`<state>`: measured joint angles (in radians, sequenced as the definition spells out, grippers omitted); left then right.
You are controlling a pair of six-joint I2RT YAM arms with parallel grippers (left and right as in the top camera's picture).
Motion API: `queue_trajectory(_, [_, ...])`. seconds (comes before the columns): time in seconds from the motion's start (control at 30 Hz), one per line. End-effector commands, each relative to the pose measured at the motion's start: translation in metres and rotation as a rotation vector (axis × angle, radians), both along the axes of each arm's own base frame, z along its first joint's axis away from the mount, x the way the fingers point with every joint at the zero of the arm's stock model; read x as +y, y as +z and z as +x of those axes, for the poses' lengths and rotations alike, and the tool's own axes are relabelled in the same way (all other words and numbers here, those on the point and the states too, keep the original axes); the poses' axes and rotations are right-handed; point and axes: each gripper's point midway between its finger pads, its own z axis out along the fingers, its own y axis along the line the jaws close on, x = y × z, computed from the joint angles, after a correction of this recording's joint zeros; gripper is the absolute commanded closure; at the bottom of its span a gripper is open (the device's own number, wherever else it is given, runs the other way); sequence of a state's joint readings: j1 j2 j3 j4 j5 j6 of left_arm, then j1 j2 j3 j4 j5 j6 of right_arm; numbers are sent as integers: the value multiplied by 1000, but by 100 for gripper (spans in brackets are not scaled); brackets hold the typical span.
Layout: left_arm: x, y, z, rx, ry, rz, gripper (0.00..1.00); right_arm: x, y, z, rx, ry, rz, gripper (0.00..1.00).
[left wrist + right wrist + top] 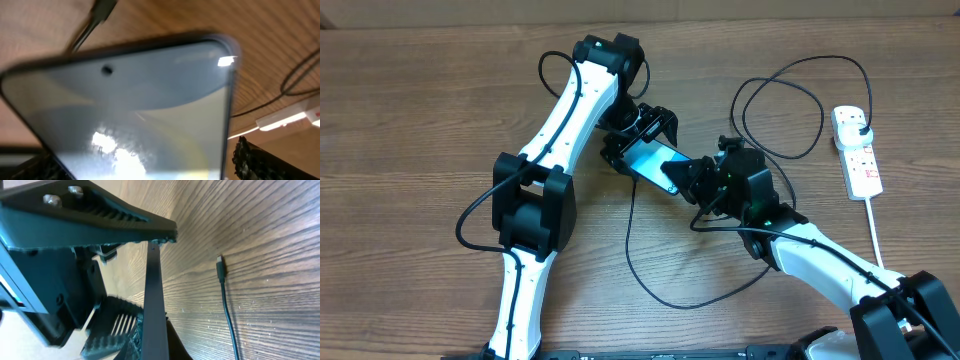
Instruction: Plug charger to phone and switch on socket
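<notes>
The phone (650, 160), its screen glowing light blue, is in the middle of the table, held at one end. My left gripper (642, 135) is open around its far end, and the screen fills the left wrist view (150, 110). My right gripper (692, 180) is shut on its near right end, and the phone shows edge-on in the right wrist view (154, 295). The charger cable (650, 285) loops over the table. Its connector tip (220, 267) lies loose on the wood beside the phone. Its white plug (860, 125) sits in the socket strip (857, 155) at the right.
The strip's thick white cord (875, 225) runs toward the front right. The strip also shows in the left wrist view (282, 119). Cable loops lie behind the right arm (780, 100) and in front of the phone. Bare wooden table lies to the far left.
</notes>
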<state>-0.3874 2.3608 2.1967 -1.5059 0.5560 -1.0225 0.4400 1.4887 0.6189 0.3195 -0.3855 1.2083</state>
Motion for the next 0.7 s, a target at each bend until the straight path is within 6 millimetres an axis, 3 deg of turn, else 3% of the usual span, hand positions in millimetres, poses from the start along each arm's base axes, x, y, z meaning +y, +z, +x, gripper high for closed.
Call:
queue_trajectory(0.0, [-3, 3, 14, -174, -208, -91, 1, 4, 19, 5, -40, 20, 36, 96])
queue_trajectory(0.17, [-30, 33, 29, -404, -417, -449, 3, 3, 24, 5, -52, 20, 41, 96])
queue_trajectory(0.3, [-30, 51, 44, -474, -392, -583, 7, -5, 32, 10, -76, -1, 45, 96])
queue_trajectory(0.4, [-36, 83, 48, -605, -447, -787, 13, -18, 38, 18, -96, -38, 45, 96])
queue_trajectory(0.5, [-33, 99, 52, -647, -442, -851, 14, -30, 45, 27, -109, -81, 51, 96])
queue_trajectory(0.67, [-35, 120, 55, -693, -438, -933, 13, -33, 85, 49, -217, -115, 83, 96])
